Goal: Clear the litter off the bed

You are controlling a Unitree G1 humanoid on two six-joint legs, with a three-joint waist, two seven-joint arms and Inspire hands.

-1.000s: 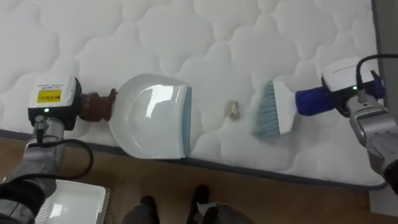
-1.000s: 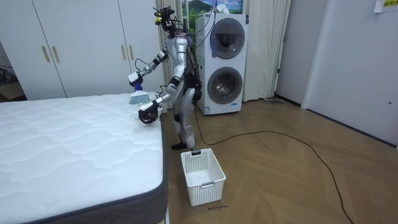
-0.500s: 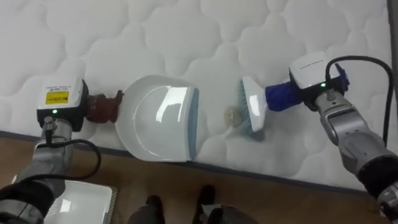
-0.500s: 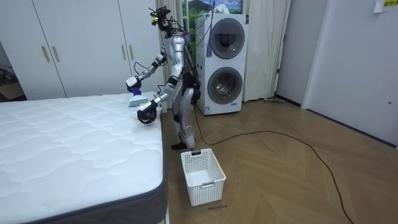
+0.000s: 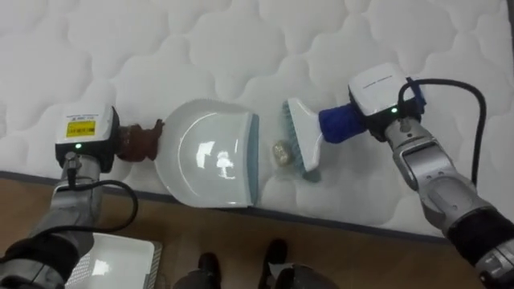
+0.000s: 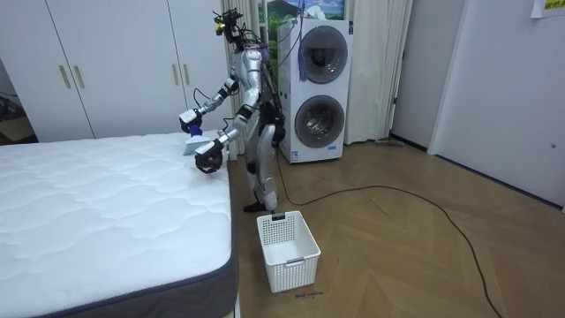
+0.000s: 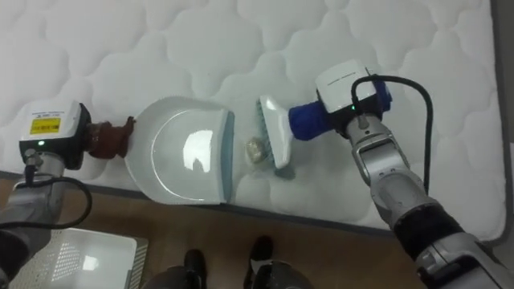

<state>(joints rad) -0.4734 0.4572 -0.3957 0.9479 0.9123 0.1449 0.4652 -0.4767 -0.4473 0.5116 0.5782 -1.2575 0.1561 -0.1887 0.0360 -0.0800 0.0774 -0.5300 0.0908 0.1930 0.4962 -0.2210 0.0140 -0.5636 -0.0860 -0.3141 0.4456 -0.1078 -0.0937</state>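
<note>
1. The robot stands at the edge of the bed [image 5: 241, 40], with the washing machines [image 6: 318, 88] behind it in the room view.
2. The left hand [image 5: 84, 132] is at the dark red handle of a white dustpan [image 5: 213, 156]. A white box covers the hand, so its grip cannot be told.
3. The dustpan lies flat on the mattress near the bed's edge, with its mouth turned to the robot's right.
4. The right hand [image 5: 377, 88] is at the blue handle of a brush [image 5: 303, 144]. The grip here is also covered and cannot be told.
5. The brush bristles rest on the mattress, facing the dustpan's mouth.
6. A small crumb [image 5: 280, 151] lies between the bristles and the dustpan's lip, just beside both.
7. A white basket [image 6: 287, 249] stands on the wooden floor beside the bed.
</note>
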